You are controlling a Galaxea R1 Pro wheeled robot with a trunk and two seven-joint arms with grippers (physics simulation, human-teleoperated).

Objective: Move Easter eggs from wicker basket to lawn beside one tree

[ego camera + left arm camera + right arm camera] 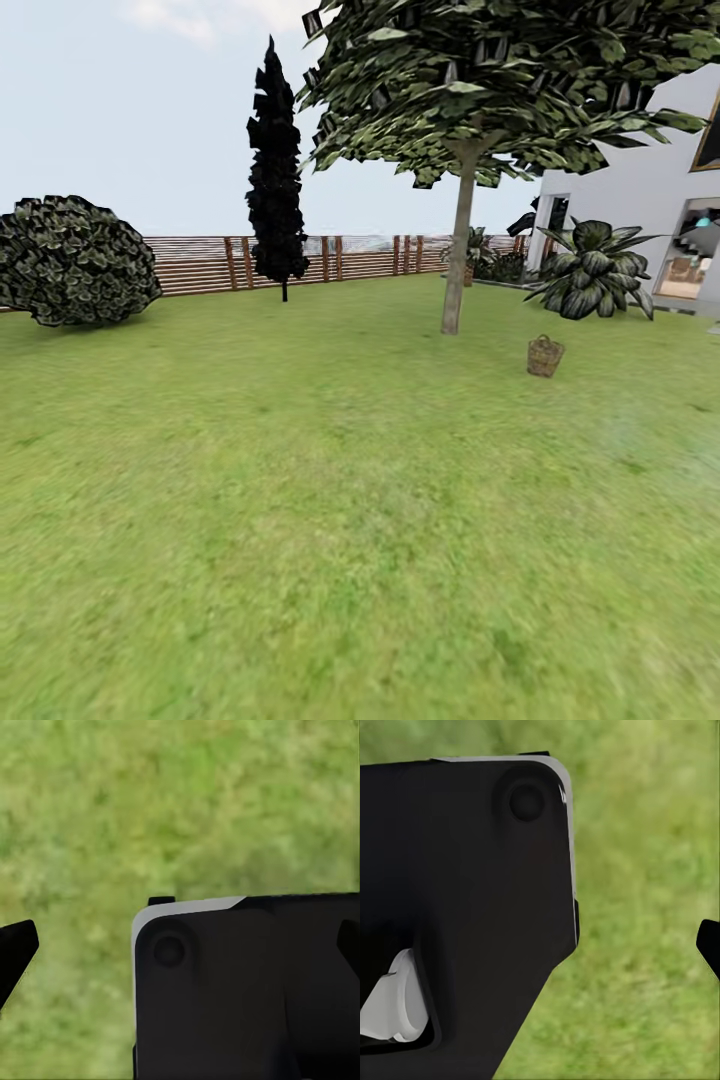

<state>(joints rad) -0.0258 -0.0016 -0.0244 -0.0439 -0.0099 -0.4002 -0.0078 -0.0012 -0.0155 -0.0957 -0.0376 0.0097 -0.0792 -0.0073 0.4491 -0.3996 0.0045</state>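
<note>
The wicker basket (545, 355) stands small and far off on the lawn (300, 500), at the right of the head view. The Easter eggs are hidden; the basket's inside cannot be made out from here. A tree (457, 250) with a pale trunk and leafy canopy rises just left of and behind the basket. My left gripper (182, 945) hangs over grass, open, its two dark fingertips (16, 949) at opposite edges of the left wrist view with nothing between them. My right gripper (540, 945) shows one fingertip (709, 943) at the far edge, so it looks open.
A round bush (72, 260) sits at the far left and a dark cypress (276, 170) by the slat fence (200, 262). A broad-leaved plant (592, 270) and the white house (640, 170) lie right of the tree. A black robot body part (240, 997) blocks both wrist views.
</note>
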